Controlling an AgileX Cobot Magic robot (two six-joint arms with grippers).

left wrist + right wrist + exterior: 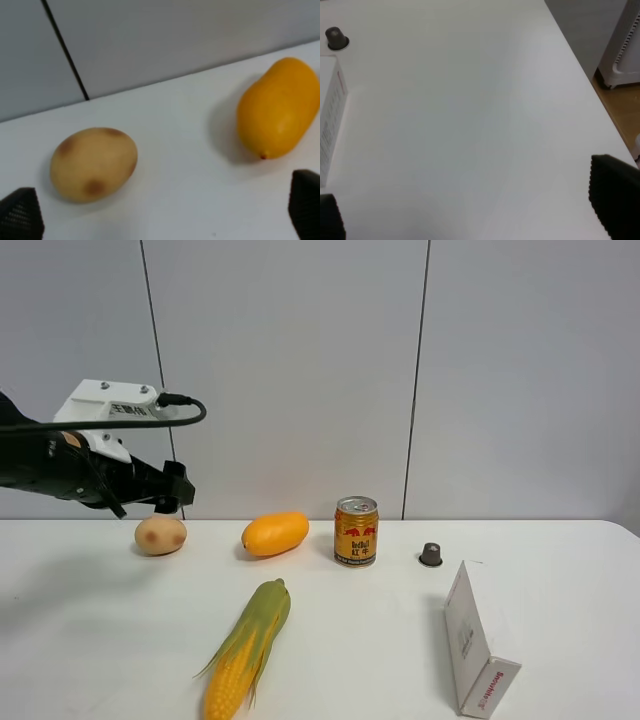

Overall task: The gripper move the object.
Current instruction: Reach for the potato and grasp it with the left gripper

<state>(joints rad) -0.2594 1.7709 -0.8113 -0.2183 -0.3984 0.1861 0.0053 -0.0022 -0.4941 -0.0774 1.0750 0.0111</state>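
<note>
Left gripper [171, 495] is held in the air just above the potato [160, 535], not touching it, with its fingers spread wide and nothing grasped. The potato is laid on the white table [80, 640], well to the left of the can [356, 531], and the mango [275, 533] is set between them. Right of the can, past the white box [331, 115], the right gripper [472, 210] is likewise spread apart, with nothing grasped.

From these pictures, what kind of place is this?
Probably a robot test bench: a white table against plain grey wall panels, a potato, mango and drink can set apart in a row, and the left gripper open near the potato.
</note>
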